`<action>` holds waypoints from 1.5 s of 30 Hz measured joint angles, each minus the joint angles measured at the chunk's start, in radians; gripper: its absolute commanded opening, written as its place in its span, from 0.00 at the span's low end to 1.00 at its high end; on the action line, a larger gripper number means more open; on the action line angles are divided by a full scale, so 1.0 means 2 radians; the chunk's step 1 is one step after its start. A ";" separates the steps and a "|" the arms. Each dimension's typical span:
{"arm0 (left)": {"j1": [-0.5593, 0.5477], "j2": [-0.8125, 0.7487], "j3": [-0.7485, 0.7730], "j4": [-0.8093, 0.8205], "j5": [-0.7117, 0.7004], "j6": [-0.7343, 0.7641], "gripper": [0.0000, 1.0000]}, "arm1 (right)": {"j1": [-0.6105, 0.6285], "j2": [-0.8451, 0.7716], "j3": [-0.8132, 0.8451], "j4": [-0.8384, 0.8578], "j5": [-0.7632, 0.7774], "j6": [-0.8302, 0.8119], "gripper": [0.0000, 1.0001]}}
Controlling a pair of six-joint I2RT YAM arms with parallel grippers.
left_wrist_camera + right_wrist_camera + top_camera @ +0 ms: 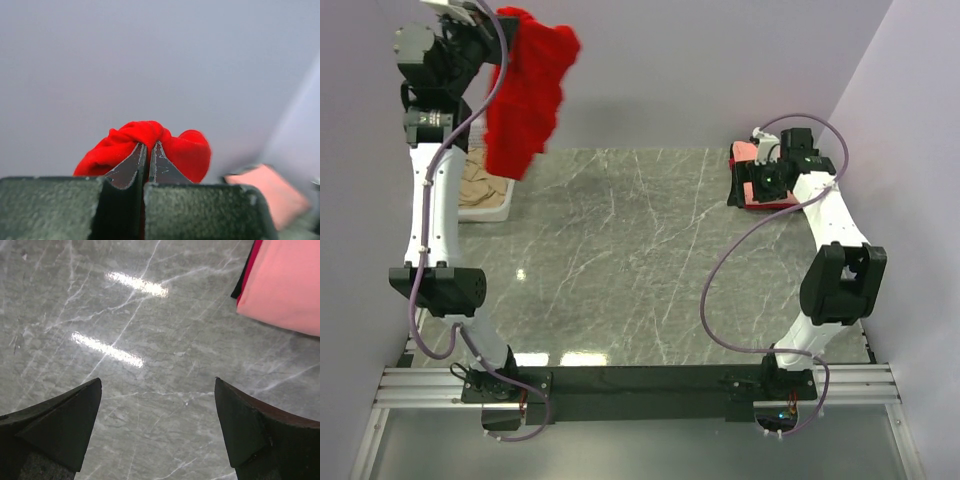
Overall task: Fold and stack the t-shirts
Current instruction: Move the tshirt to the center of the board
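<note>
In the overhead view, a grey marble-patterned worktop (650, 260) with pale veins is seen, closed in by plain pale walls (720, 60) at the back and on both sides. A black rail with the two arm bases is fixed along its near edge. The red t-shirt (527, 90) is held high above the far left corner by the left end effector (492, 18) and hangs bunched in the air, apart from the worktop. Below it, crumpled tan cloth (480, 180) is seen in a white basket (485, 210) at the left edge. At the far right, a folded salmon-pink t-shirt (742, 155) lies on the worktop, partly hidden by the right end effector (765, 182) above it.

In the left wrist view, the fingers are pressed together on a gathered fold of the red t-shirt, with the bare wall behind and the salmon-pink t-shirt blurred at lower right.

In the right wrist view, the fingers are spread wide with nothing between them, over glossy stone streaked with light reflections. The salmon-pink t-shirt is seen at upper right, with black and dark red edges (245, 277) beneath it.
</note>
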 measured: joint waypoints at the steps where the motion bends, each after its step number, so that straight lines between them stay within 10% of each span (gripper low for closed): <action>1: -0.011 -0.004 -0.006 0.006 0.016 -0.012 0.01 | -0.001 -0.005 0.000 0.001 0.000 0.000 1.00; 9: -0.050 -0.089 -0.179 0.044 0.162 -0.108 0.07 | -0.026 -0.041 -0.007 -0.003 -0.002 -0.013 1.00; 15: -0.025 -0.126 -0.351 -0.078 0.231 -0.005 0.78 | -0.034 -0.059 -0.025 -0.021 -0.003 -0.051 1.00; 23: 0.078 -0.077 -0.455 -0.224 0.199 0.161 0.74 | 0.003 -0.047 -0.035 -0.051 0.001 -0.089 0.89; 30: -0.017 -0.089 -0.513 -0.252 0.165 0.275 0.75 | 0.079 0.058 -0.005 -0.058 0.014 -0.081 0.67; 40: -0.173 -0.125 -0.631 -0.161 0.083 0.335 0.76 | 0.125 0.176 0.044 -0.044 0.010 -0.046 0.65; 45: -0.196 -0.097 -0.631 -0.127 0.041 0.346 0.72 | 0.128 0.219 0.067 -0.038 0.014 -0.043 0.27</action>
